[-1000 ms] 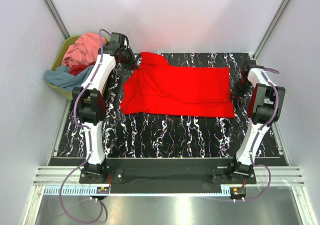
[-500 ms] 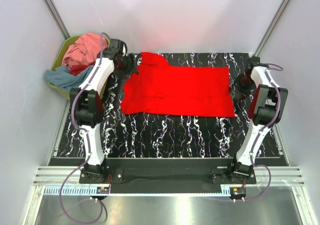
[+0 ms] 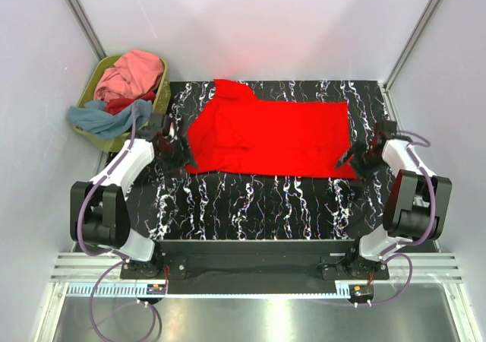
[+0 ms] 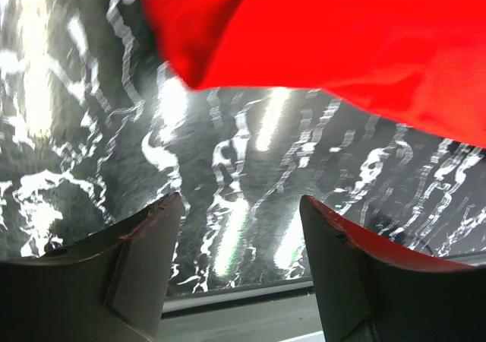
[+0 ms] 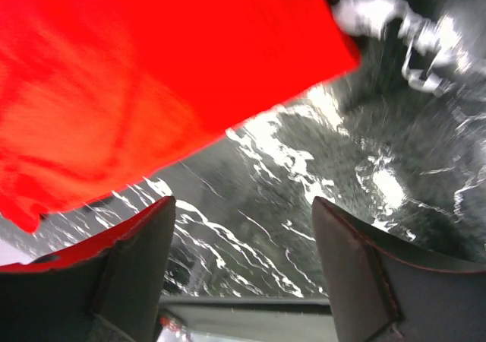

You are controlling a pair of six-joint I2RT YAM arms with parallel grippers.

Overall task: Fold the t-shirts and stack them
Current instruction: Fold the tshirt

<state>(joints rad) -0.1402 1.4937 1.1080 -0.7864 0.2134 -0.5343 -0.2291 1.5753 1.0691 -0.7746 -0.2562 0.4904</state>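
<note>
While the left gripper (image 3: 181,153) and right gripper (image 3: 349,159) hang open and empty, the bright red cloth t-shirt (image 3: 269,138) lies flat, apparently mid-fold — next, pinch both near corners.

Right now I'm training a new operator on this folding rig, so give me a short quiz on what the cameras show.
1. True or false: the bright red t-shirt lies on the table, outside the basket.
2. Where are the pink shirt and grey-blue shirt? A) heaped in the basket B) on the table C) on the floor
3. Fill in: the left gripper and right gripper both stand ____, with nothing between their fingers.
Key: 1 true; 2 A; 3 open.
</note>
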